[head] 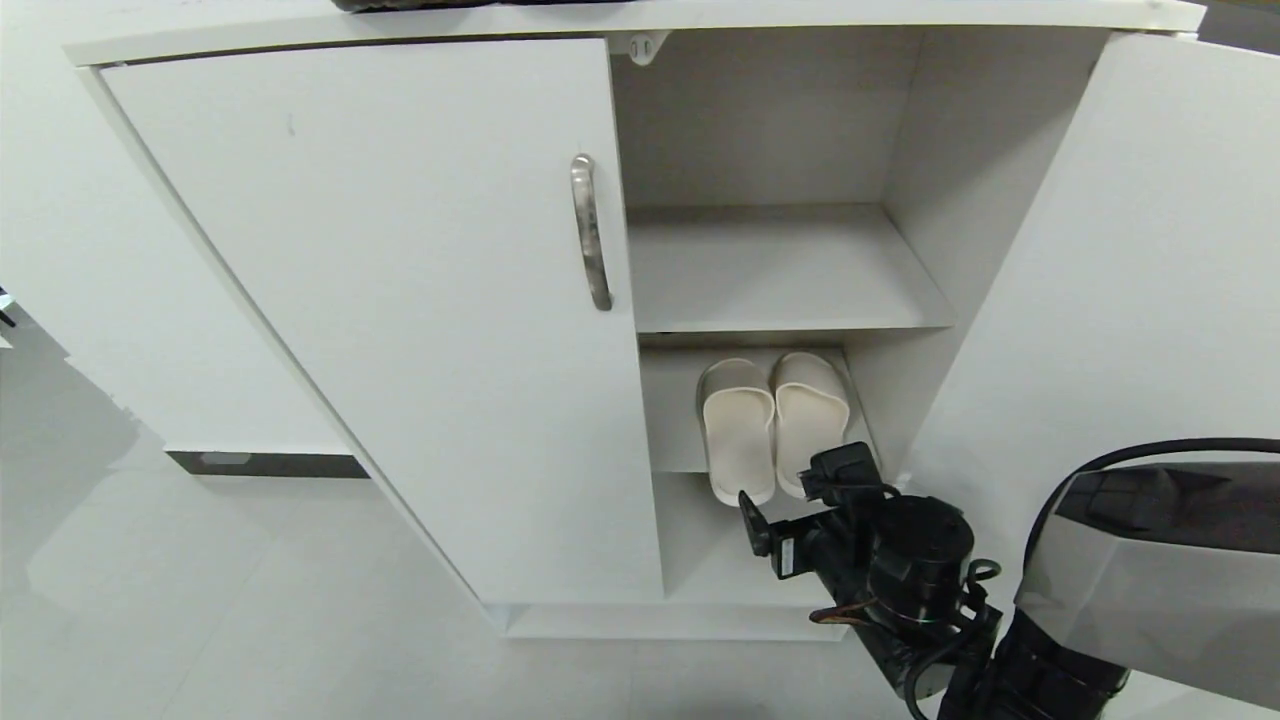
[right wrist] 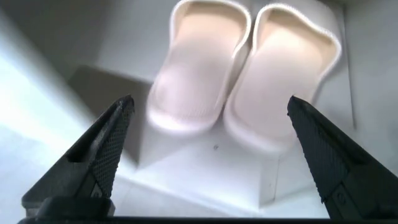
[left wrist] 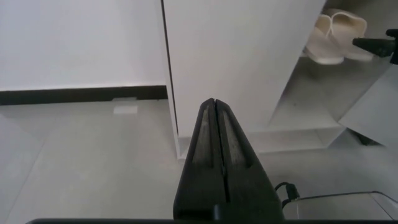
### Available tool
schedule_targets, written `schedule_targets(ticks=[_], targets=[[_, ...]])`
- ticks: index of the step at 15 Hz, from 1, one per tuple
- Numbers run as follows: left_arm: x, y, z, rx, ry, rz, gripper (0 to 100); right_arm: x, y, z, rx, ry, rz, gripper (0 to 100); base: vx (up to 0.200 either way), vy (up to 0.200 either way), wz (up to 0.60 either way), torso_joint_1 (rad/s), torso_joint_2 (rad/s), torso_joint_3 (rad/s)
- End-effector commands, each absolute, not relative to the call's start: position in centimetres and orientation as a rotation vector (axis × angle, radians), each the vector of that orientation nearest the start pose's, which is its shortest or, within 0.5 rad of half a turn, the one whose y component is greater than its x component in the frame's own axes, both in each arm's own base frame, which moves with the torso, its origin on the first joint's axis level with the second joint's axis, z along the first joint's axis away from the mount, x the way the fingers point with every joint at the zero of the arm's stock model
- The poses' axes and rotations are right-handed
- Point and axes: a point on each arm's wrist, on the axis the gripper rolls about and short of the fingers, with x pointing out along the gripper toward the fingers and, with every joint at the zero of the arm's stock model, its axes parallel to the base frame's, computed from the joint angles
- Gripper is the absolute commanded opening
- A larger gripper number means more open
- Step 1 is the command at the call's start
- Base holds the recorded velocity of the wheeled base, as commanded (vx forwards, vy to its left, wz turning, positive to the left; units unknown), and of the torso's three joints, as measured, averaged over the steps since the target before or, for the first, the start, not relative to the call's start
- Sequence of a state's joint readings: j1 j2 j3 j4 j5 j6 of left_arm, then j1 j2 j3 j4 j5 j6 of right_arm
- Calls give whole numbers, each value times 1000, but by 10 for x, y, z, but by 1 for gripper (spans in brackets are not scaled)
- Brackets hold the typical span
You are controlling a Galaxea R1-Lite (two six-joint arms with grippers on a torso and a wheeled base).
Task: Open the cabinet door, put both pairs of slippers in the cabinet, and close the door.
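Slippers (head: 772,425), one cream pair, lay side by side on the middle shelf (head: 668,425) of the white cabinet (head: 990,150) in the head view, at about four o'clock from the picture's centre. Their near ends reached a little past the shelf's front edge. The upper shelf (head: 780,270) lay at twelve o'clock from them and the bottom shelf (head: 700,560) at six o'clock. At nine o'clock the left door (head: 400,300) stood closed, its metal handle (head: 590,232) upright near the inner edge. At three o'clock the right door (head: 1130,280) was swung open. The right gripper (head: 795,498) hung at six o'clock from the slippers, just before their near ends, its jaws wide and holding nothing. Pale floor (head: 200,600) spread at seven o'clock, with a dark baseboard (head: 270,464) along the wall beside the cabinet. In the left wrist view the left gripper (left wrist: 214,106) was over the floor (left wrist: 81,162) in front of the closed left door (left wrist: 236,56), its jaws pressed flat together with nothing between them. Farther off were the slippers (left wrist: 336,34) on their shelf and the right gripper (left wrist: 379,43) close beside them. In the right wrist view the right gripper (right wrist: 209,102) faced the slippers (right wrist: 239,62). Its two dark, ribbed fingers (right wrist: 109,140) were spread wide, though less than the pair's width, and apart from both slippers, which touched each other along their inner sides on the shelf (right wrist: 112,43).
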State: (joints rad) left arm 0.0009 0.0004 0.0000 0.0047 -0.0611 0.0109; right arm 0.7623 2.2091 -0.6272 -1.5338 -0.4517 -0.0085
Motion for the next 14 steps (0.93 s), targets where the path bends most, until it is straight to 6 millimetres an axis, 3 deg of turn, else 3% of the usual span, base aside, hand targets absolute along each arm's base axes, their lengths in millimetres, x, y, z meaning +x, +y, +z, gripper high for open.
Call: schedule_targets(ticks=[1,8,14], targets=[[-23,-1,75,11,6,-58,0,253,233,72,-25,24,351,100,0,0,0,0,0,0],[-23,-1,75,11,6,-60,0,235,232,72,-34,55,439,100,0,0,0,0,0,0],[-23,-1,75,9,6,-60,0,231,231,67,-51,76,446,100,0,0,0,1,4,180]])
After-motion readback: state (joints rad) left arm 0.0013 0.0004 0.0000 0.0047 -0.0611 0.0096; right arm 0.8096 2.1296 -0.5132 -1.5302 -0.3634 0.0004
